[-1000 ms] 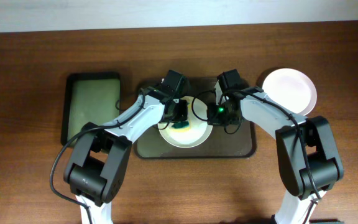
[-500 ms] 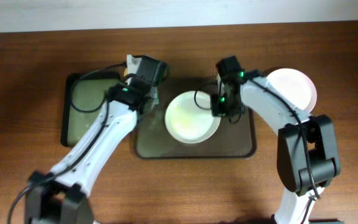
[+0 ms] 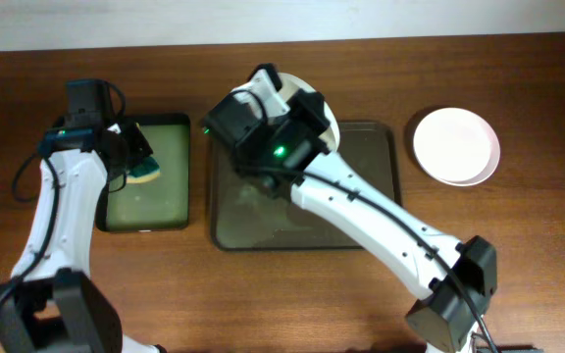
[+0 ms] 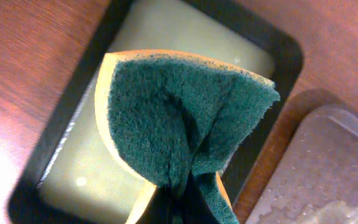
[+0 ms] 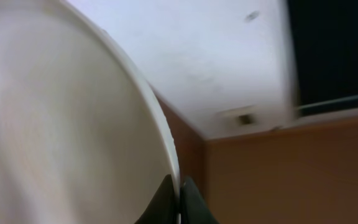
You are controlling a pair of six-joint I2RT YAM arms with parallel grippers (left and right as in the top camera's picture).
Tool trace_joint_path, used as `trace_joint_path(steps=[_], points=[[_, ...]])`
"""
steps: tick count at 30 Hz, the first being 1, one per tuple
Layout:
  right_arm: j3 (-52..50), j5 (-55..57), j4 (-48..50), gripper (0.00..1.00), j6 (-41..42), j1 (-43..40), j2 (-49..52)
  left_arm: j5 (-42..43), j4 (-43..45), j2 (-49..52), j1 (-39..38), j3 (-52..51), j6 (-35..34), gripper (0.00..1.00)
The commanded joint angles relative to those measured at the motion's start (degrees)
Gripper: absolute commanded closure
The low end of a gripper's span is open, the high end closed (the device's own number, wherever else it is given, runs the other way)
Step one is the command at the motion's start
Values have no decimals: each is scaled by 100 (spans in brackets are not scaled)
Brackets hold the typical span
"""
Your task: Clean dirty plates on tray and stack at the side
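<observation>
My right gripper [image 5: 179, 190] is shut on the rim of a white plate [image 5: 61, 124], which is lifted and tilted on edge. In the overhead view that plate [image 3: 324, 116] shows behind my right wrist, over the back edge of the dark brown tray [image 3: 361, 211]. The tray holds no plates and its floor has wet smears. A second white plate [image 3: 456, 145] lies on the table to the right of the tray. My left gripper [image 4: 185, 196] is shut on a green and yellow sponge [image 4: 179, 118], held over the small black tray [image 3: 160, 211].
The small black tray [image 4: 61, 155] with a greenish inside lies left of the brown tray [image 4: 328, 174], with a narrow strip of table between them. My right arm reaches diagonally across the brown tray from the front right.
My left gripper carried the sponge left, from the plate to over the small black tray. My right gripper lifted the plate off the brown tray and tilted it up, toward the back.
</observation>
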Motion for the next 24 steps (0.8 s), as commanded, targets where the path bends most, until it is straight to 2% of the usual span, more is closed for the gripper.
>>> trace_joint_path(steps=[1,7,8,9,10,11,12,13,15,17,20,22,23,24], points=[[111,1062,79,96,-831,308,-131,186,208,669,33,-2,94,100],[109,1014,79,96,-804,439,-131,186,339,1368,365,-2,96,100],[109,949,79,96,-804,439,-131,188,339,1405,376,-2,96,96],[109,850,79,96,-802,439,-131,188,328,1432,376,-2,96,90],[109,756,79,96,-800,439,-131,188,321,1447,374,-2,94,78],[109,734,79,96,-763,439,-131,190,310,1447,374,-2,94,60],[109,737,79,96,-763,439,-131,275,306,1445,374,0,96,37],[109,739,79,96,-763,439,-129,365,304,1443,374,2,96,27],[109,739,79,96,-763,439,-129,638,232,1414,374,101,380,20],[109,737,98,96,-763,439,-131,675,-118,1226,374,400,501,18],[109,734,188,96,-608,417,-131,678,-726,590,369,933,498,25],[109,557,181,96,0,328,-129,675,-881,-70,369,1062,498,25],[92,-415,168,96,164,238,-129,675,-879,-409,369,1062,498,0],[57,-1228,140,96,162,168,-129,675,-879,-566,369,1062,498,1]])
